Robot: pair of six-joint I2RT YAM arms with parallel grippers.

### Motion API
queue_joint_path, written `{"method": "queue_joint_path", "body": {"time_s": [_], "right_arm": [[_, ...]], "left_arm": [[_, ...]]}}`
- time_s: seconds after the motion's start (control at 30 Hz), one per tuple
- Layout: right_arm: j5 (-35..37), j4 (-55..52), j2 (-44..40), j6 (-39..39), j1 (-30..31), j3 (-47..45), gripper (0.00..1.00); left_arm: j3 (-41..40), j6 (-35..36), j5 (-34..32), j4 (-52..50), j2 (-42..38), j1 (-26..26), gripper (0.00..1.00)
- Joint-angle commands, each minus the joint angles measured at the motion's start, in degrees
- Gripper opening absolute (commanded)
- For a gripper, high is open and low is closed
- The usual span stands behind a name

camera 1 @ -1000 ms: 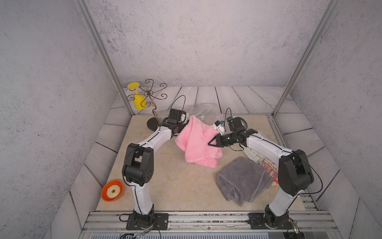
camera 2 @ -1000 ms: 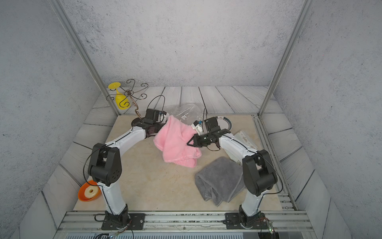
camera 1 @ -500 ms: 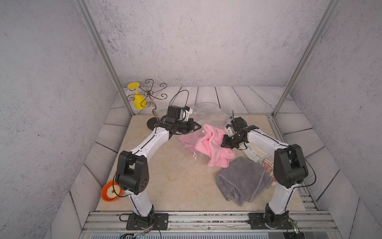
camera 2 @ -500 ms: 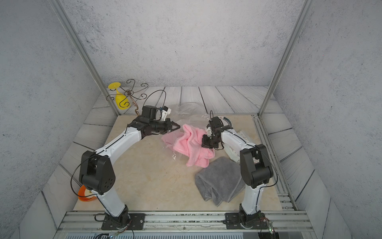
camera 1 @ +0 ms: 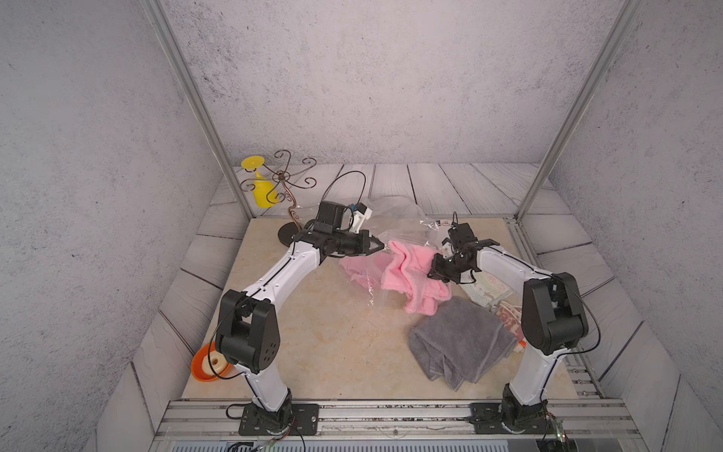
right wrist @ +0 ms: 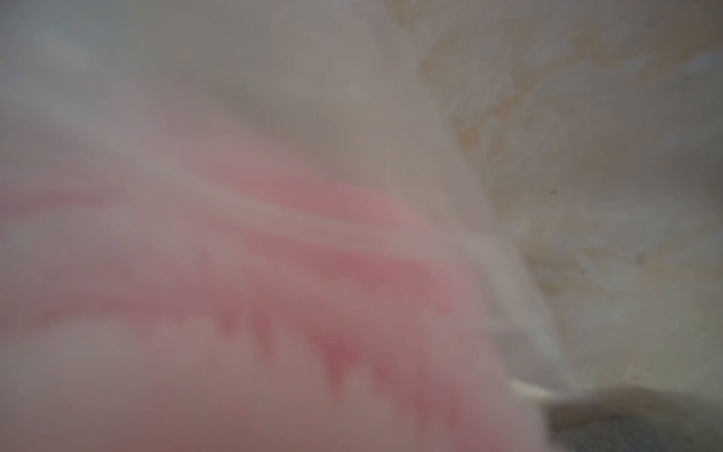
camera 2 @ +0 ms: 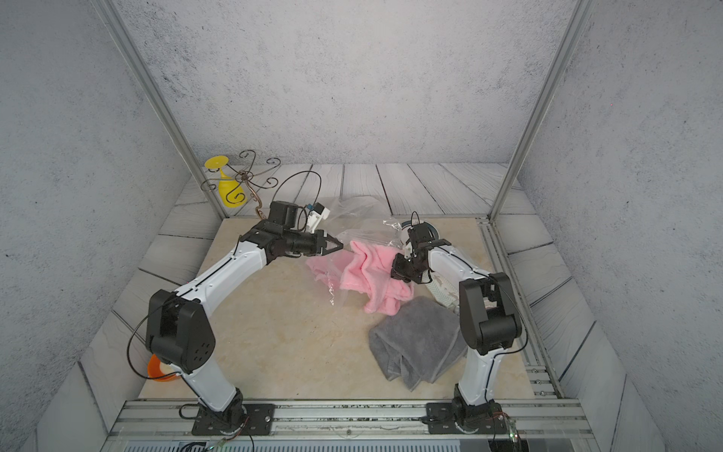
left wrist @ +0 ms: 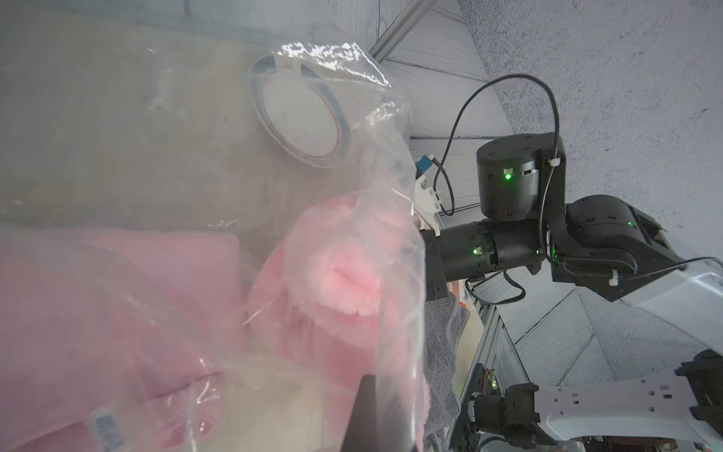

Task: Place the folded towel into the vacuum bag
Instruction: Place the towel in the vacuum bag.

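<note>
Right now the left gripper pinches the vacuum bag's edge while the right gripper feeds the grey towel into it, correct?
Wrong towel: the right gripper feeds the pink towel, not the grey towel, which lies ungripped on the table in both top views. The rest holds.

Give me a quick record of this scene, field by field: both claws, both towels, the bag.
left claw: shut, pinching the vacuum bag edge
right claw: shut, tips buried in the pink towel
pink towel: crumpled, one part under bag plastic, the rest uncovered
grey towel: lying loose beside the pink towel
task: towel not fully bagged
</note>
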Motion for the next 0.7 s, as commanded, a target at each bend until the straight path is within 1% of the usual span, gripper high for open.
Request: {"method": "queue_joint_path", "body": {"time_s": [0.0,0.17,0.37,0.47,0.53,0.6,0.67], "right_arm": [[-9.0,11.7,-6.3,6.1,-0.1,-0.6,0.05],[-14.0,24.9,-9.2,14.3,-0.1,-1.6,0.06],[-16.7,43.2,-10.3,26.3,-0.1,-4.4,0.06],[-16.3,49.8,-9.9,31.3,0.0,-6.0,0.06],[-15.7,50.2,-9.5,32.2,0.3,-6.3,0.06],[-12.8,45.7,-9.5,29.7,0.6,-6.7,0.06],[-9.0,42.0,-9.7,26.7,1.0,-7.4,0.07]], "left_arm": [[2.4,1.6,0.0,-0.6,0.9,-3.5,0.0],[3.3,2.6,-1.1,-2.2,2.8,-6.3,0.0],[2.8,3.2,-4.0,-3.3,3.2,-6.5,0.0],[2.8,3.3,-4.1,-3.3,3.2,-6.5,0.0],[3.3,3.0,-3.2,-3.1,3.4,-6.5,0.0],[4.3,2.6,-1.6,-3.0,3.5,-6.5,0.0],[5.2,1.7,3.0,-1.8,3.4,-6.5,0.0]]}}
